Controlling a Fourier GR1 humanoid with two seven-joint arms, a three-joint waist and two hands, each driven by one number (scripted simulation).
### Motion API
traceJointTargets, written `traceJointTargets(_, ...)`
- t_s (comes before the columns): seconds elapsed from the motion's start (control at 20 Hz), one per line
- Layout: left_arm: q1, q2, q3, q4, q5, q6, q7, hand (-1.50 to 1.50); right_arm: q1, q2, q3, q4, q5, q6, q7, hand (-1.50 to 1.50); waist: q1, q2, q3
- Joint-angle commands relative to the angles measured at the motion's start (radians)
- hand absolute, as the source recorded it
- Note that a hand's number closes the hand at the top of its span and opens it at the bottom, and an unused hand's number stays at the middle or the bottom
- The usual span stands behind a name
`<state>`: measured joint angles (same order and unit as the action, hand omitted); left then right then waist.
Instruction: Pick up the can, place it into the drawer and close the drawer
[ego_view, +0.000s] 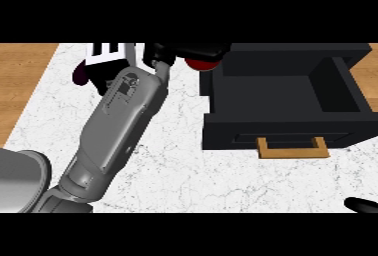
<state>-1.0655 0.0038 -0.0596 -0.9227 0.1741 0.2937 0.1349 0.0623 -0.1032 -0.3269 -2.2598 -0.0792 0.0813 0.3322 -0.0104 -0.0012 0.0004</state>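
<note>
- The left hand sits at about twelve o'clock in the head view, its black fingers curled round the red can; only the can's lower red curve shows beneath them.
- The can hangs touching or just beside the back-left corner of the open black drawer, not yet over its hollow.
- To do this step well, I judge the hand should carry the can toward three o'clock until it is plainly above the drawer's floor, lower it inside the walls, and only then let the fingers part; releasing at the rim risks a tip onto the marble counter.
- The tan handle at six o'clock of the drawer faces the robot, so closing will mean a push toward twelve o'clock.
- The left forearm runs from seven o'clock up toward twelve, wrist bent rightward to the drawer.
- The right hand shows only as a dark tip at five o'clock; its fingers cannot be judged.
</note>
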Motion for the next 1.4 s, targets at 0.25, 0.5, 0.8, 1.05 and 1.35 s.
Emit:
traceJointTargets(0.25,-0.266,-0.004,-0.014,0.197,0.025,0.088,0.064,1.50,0.015,-0.020,-0.014,-0.043,-0.037,0.023,0.022,-1.50,-0.034,0.008,0.001)
traceJointTargets(0.5,-0.383,-0.004,-0.076,0.285,0.085,0.138,0.086,1.50,-0.023,-0.005,-0.013,0.033,-0.034,0.013,-0.032,-1.50,-0.035,0.009,0.001)
traceJointTargets(0.8,-0.457,-0.004,-0.113,0.425,0.156,0.133,0.044,1.50,-0.060,0.017,0.064,-0.008,0.047,-0.035,0.041,-1.50,-0.040,0.014,0.001)
traceJointTargets(1.05,-0.450,-0.004,-0.224,0.476,0.231,0.198,-0.014,1.50,-0.098,-0.034,0.010,0.021,-0.008,-0.013,0.039,-1.50,-0.073,0.019,0.002)
traceJointTargets(1.35,-0.522,-0.004,-0.253,0.541,0.263,0.286,0.023,-1.50,-0.102,-0.051,0.001,0.056,-0.001,-0.002,0.029,-1.50,-0.073,0.020,0.003)
